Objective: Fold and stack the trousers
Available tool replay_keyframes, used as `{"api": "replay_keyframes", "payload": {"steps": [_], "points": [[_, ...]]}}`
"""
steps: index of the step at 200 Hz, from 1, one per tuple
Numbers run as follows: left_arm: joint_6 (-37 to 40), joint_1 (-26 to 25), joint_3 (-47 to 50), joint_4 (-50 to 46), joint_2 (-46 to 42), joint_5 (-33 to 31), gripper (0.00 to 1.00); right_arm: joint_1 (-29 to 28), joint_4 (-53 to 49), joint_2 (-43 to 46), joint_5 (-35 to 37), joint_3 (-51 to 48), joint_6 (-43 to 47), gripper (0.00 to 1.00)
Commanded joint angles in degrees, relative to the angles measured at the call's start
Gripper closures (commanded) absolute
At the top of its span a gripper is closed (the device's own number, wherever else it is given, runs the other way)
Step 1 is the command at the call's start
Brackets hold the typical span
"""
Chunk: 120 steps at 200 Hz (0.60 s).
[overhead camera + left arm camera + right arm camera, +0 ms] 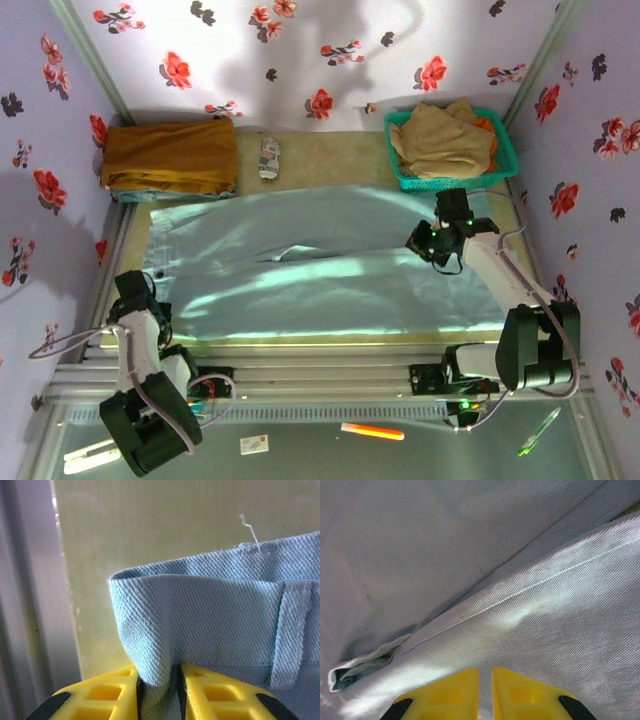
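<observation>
The left gripper (159, 672) is closing on the trousers (330, 280). Its yellow fingers (112, 685) pinch a bunched corner of the waistband, and the cloth curls up and over from between them. Just right of the pinch a belt loop (292, 625) runs down the band, and a loose thread (248, 527) sticks up from the top edge. Behind the corner lies the pale yellow-green table (150, 525), with a grey metal rail (30, 605) at its left.

The right gripper (485, 672) hangs over the cloth with its jaws drawn to a thin slit — whether any cloth is caught in it I cannot tell. A stitched seam (535, 587) runs slantwise across the leg ahead of it, and a small folded edge (345, 672) lies to the lower left.

From above, the trousers are spread flat across the middle of the table, waist at the left by the left gripper, legs running right to the right gripper near their far end. A long crease runs along the middle.

Beyond them, at the far left corner, sits a folded mustard garment (170, 155). At the far right a green basket (505, 168) holds a tan garment (440, 140) — between the two lies a small patterned roll (270, 157).
</observation>
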<state>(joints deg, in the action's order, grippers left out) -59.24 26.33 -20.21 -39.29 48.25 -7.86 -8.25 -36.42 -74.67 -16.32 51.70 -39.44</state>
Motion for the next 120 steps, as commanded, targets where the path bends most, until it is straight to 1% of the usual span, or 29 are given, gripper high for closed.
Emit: {"api": "replay_keyframes", "payload": {"steps": [1, 14, 32, 42, 50, 59, 63, 75, 84, 94, 102, 111, 120], "points": [[2.17, 0.25, 1.40, 7.29, -1.53, 3.43, 0.77, -0.25, -2.26, 0.85, 1.27, 0.33, -0.57, 0.84], [2.62, 0.23, 1.01, 6.40, -3.30, 4.10, 0.81, -0.24, -3.27, 1.11, 1.90, 0.57, -0.46, 0.84], [3.35, 0.30, 0.20, 5.38, -5.69, 6.07, 0.82, 0.12, -6.74, 2.21, 3.72, 1.18, -0.70, 0.84], [3.59, 0.28, -0.38, 4.96, -6.68, 6.88, 0.84, 1.25, -9.47, 3.37, 4.95, 1.29, -1.35, 0.80], [3.80, 0.27, -1.05, 4.75, -6.94, 7.68, 0.86, 2.79, -12.06, 4.68, 5.85, 1.13, -1.98, 0.74], [4.29, 0.30, -1.77, 4.82, -6.66, 8.56, 0.88, 5.45, -14.79, 6.46, 6.49, 0.45, -2.61, 0.65], [4.31, 0.24, -2.04, 4.76, -6.48, 8.96, 0.90, 6.93, -16.15, 7.31, 6.72, 0.03, -2.86, 0.62], [4.46, 0.25, -3.01, 4.95, -5.67, 10.42, 0.93, 12.38, -19.29, 10.73, 7.11, -2.03, -3.48, 0.60], [4.57, 0.17, -3.75, 5.19, -5.13, 11.52, 0.96, 17.65, -21.38, 13.75, 7.29, -3.95, -3.82, 0.59], [4.67, 0.17, -4.67, 5.19, -4.67, 12.38, 0.98, 23.00, -22.55, 17.60, 7.52, -6.37, -4.22, 0.56], [4.90, 0.17, -5.35, 5.12, -4.50, 12.76, 1.00, 26.79, -23.31, 20.21, 7.28, -7.93, -4.61, 0.55], [5.03, 0.13, -5.92, 4.93, -4.48, 13.12, 1.00, 29.46, -24.05, 22.36, 7.92, -9.34, -5.15, 0.55], [5.12, 0.13, -6.39, 4.86, -4.40, 13.45, 1.00, 30.92, -25.15, 23.06, 8.00, -10.38, -5.80, 0.55]]}}
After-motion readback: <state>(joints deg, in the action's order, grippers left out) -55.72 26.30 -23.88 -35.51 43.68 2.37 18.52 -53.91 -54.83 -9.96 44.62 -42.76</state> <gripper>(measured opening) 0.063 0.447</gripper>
